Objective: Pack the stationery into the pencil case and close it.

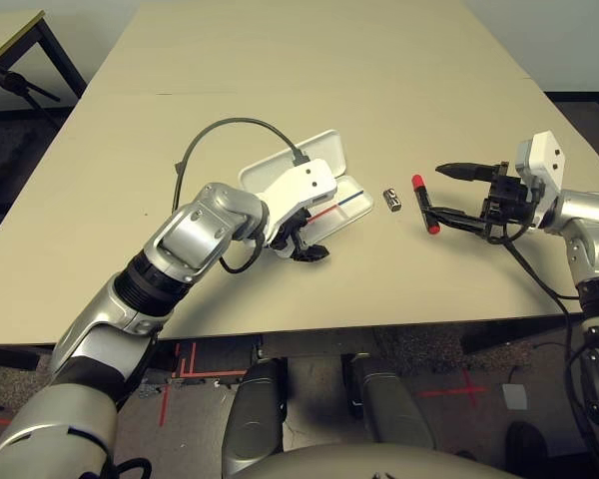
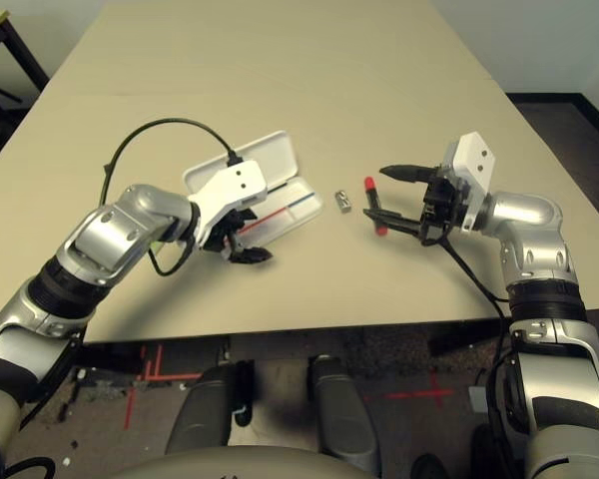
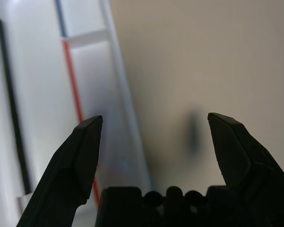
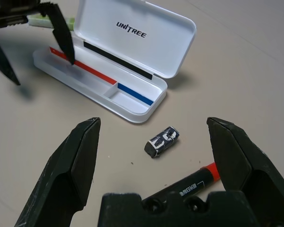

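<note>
Looking at the marker first: the black marker with red ends (image 1: 418,184) lies right of centre in the head view, long axis running roughly up and down the frame with a slight slant. The right gripper (image 1: 433,190) is clearly nearer, wide open and empty, coming in from the right with its lower finger reaching over the marker's black part. So the grab probably wants the fingers either side of that barrel, which means a bit of a turn, imo. The small black eraser in a black-and-white sleeve sits just left of it, between marker and the open white hard-plastic pencil case (image 1: 356,230). The left gripper (image 3: 155,117), also spread with nothing in it, is over the case's near side. Surface is a smooth beige tabletop (image 1: 280,60); around it, a grey floor (image 1: 195,399) with red tape (image 1: 469,389).
</note>
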{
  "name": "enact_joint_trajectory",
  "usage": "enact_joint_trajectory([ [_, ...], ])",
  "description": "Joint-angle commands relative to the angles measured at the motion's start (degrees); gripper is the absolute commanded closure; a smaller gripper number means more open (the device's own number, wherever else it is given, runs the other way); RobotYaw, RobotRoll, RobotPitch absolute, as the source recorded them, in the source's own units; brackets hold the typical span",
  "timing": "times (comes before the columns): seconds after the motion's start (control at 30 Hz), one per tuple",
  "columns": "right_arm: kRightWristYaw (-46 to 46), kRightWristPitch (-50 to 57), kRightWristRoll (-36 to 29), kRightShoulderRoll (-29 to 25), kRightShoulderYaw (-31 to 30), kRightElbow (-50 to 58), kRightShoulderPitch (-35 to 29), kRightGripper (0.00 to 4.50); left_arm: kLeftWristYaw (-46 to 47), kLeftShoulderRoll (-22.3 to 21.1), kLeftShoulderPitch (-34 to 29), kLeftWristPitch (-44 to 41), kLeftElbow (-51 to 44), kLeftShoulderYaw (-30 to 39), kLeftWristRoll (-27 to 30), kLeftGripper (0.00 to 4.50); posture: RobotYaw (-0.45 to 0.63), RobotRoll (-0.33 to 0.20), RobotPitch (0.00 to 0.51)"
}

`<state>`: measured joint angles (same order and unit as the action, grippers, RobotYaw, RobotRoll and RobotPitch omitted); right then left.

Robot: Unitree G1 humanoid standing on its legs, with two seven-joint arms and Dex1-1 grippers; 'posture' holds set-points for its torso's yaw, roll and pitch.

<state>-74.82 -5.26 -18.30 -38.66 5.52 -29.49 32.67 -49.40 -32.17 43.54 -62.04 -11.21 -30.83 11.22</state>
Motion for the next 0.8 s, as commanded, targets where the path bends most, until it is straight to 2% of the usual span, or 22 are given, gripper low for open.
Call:
enact_joint_trajectory([
  [0.03, -0.7, -0.9, -0.7, -1.3, 1.2, -0.3, -0.9, 0.04, -0.2, 0.1, -0.4, 0.1, -1.0, -1.9, -0.3, 0.00, -0.09, 0.000, 0.163],
  [0.3, -2.3, -0.4, -2.8, -2.2, 2.4, 1.9, -3.1, 0.04, 0.1, 0.3, -1.1, 3.8, 4.5, -5.3, -3.3, 0.00, -0.11, 0.000, 0.160],
  [0.33, -2.4, -0.3, -3.0, -2.3, 2.6, 2.3, -3.5, 0.01, 0.2, 0.5, -1.2, 4.2, 5.3, -5.4, -3.6, 0.18, -0.11, 0.000, 0.160],
  [0.4, -2.6, 0.0, -3.4, -2.6, 2.9, 2.9, -4.1, 0.00, 0.0, 0.6, -1.3, 5.1, 6.5, -5.6, -4.1, 0.66, -0.11, 0.000, 0.160],
  [0.47, -2.5, 0.0, -3.5, -2.9, 3.2, 3.1, -4.5, 0.00, -0.2, 0.9, -1.1, 5.6, 7.7, -5.4, -4.4, 1.36, -0.12, 0.000, 0.158],
  [0.73, -2.2, 0.0, -4.2, -3.8, 3.4, 3.5, -5.1, 0.00, -1.4, 1.2, -0.5, 9.2, 10.4, -4.6, -5.9, 4.45, -0.12, 0.000, 0.161],
  [0.8, -2.2, -0.1, -4.2, -4.0, 3.4, 3.3, -5.1, 0.00, -1.6, 1.2, -0.5, 10.4, 10.7, -4.3, -6.3, 4.49, -0.12, 0.000, 0.161],
])
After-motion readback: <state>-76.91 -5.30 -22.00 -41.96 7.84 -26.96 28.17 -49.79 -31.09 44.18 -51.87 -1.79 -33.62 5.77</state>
